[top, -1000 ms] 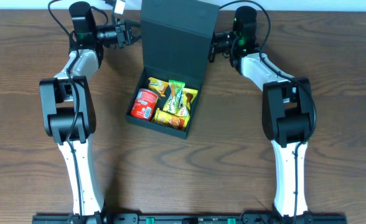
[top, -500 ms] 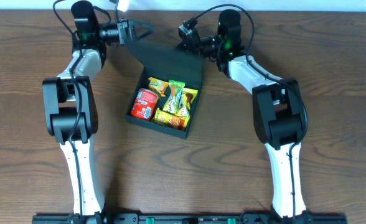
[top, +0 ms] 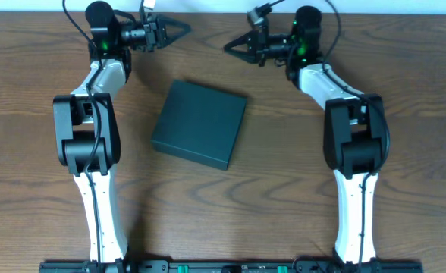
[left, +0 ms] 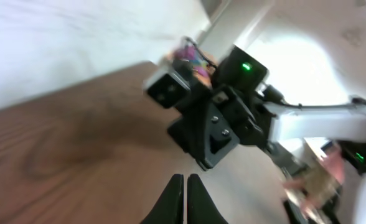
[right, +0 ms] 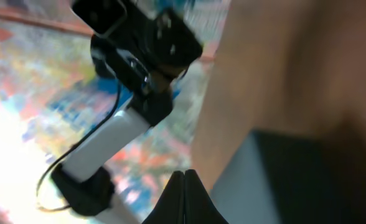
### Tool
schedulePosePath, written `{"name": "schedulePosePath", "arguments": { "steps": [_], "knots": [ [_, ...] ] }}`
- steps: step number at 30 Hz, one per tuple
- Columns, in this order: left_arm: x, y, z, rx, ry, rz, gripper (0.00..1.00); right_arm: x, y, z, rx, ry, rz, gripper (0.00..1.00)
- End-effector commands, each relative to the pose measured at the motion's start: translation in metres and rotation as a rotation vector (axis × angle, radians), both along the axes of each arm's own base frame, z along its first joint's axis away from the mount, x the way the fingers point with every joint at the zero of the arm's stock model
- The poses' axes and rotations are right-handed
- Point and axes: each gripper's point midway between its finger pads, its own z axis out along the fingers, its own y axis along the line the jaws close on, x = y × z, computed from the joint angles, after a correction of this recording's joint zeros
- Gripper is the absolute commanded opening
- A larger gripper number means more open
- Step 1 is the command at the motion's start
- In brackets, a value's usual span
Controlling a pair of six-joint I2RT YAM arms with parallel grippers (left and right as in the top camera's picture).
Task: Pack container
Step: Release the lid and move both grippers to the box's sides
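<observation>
The container (top: 199,123), a dark teal-green square box, sits on the table's middle with its flap lid shut; its contents are hidden. In the right wrist view a corner of it (right: 295,180) shows at lower right. My left gripper (top: 185,27) is shut and empty, raised near the table's back edge, pointing right. It shows in the left wrist view (left: 185,180). My right gripper (top: 227,47) is shut and empty, behind the box, pointing left. It shows in the right wrist view (right: 184,177). Both grippers are apart from the box.
The brown wooden table (top: 223,205) runs under everything. The two grippers face each other above the back edge with a small gap between them. The right arm (left: 233,112) fills the left wrist view; the left arm (right: 133,56) fills the right wrist view.
The lid, upright one second ago and half lowered after that, now lies shut over the snacks. The right gripper has drawn back from the lid.
</observation>
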Motion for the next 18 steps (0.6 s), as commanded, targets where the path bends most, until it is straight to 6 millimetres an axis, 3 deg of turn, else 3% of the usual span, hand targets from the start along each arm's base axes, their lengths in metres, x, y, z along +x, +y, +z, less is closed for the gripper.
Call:
{"name": "schedulePosePath", "arguments": {
  "steps": [1,4,7,10,13,18],
  "knots": [
    [0.041,0.003,0.008,0.043,-0.125,0.253,0.06,0.022,0.000,-0.008,-0.052,-0.252,-0.118,0.02],
    [0.080,0.016,-0.027,0.147,-0.021,0.523,0.05,0.034,0.002,-0.019,-0.122,-0.401,-0.189,0.01],
    [0.099,0.027,-0.058,0.281,0.038,0.721,0.05,0.060,-0.005,-0.037,-0.249,-0.459,-0.338,0.02],
    [0.099,0.021,-0.078,0.408,0.011,0.760,0.05,0.089,-0.030,-0.066,-0.436,-0.419,-0.522,0.02],
    [0.094,0.020,-0.089,0.465,0.015,0.742,0.06,0.100,-0.052,-0.092,-0.602,-0.408,-0.611,0.01],
    [0.085,0.050,-0.111,0.728,0.010,0.803,0.06,0.106,-0.103,-0.132,-0.957,-0.420,-0.707,0.01]
  ]
}}
